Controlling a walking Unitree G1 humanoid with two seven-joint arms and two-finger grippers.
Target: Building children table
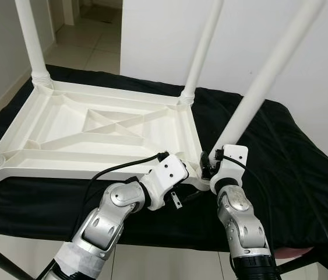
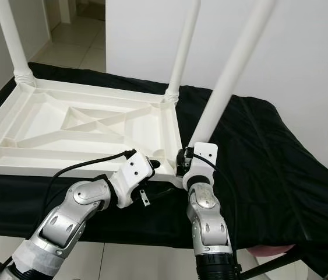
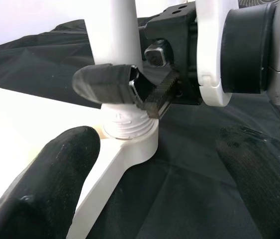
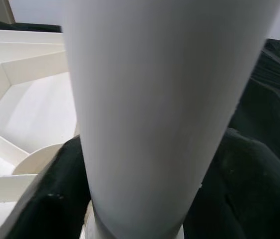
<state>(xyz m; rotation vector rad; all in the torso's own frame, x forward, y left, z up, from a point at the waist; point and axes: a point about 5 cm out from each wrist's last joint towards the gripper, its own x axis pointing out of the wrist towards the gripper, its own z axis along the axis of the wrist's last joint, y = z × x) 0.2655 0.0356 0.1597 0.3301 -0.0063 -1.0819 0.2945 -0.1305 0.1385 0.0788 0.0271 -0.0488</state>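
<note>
- Nearest to me are my two arms: my right end effector point(image 3: 130, 89) is clamped around the base of the near-right leg point(image 1: 263, 81), just above its socket, while my left end effector point(image 3: 154, 174) hovers with fingers point(image 3: 45, 179) spread either side of that same corner, gripping nothing.
- The table top point(image 1: 94, 131) lies upside down on the black-draped counter point(image 1: 292, 175), ribbed underside facing up, with its near-right corner at the counter's front.
- The risk, as I judge it: the leg leans away from upright (the other legs point(image 1: 201, 46) look straighter), so twisting it now could cross-thread the collar or jam it.
- Pushing sideways could also slide the light top across the cloth.
- The leg's long axis runs up from the socket, tilting to my right and away from me.
</note>
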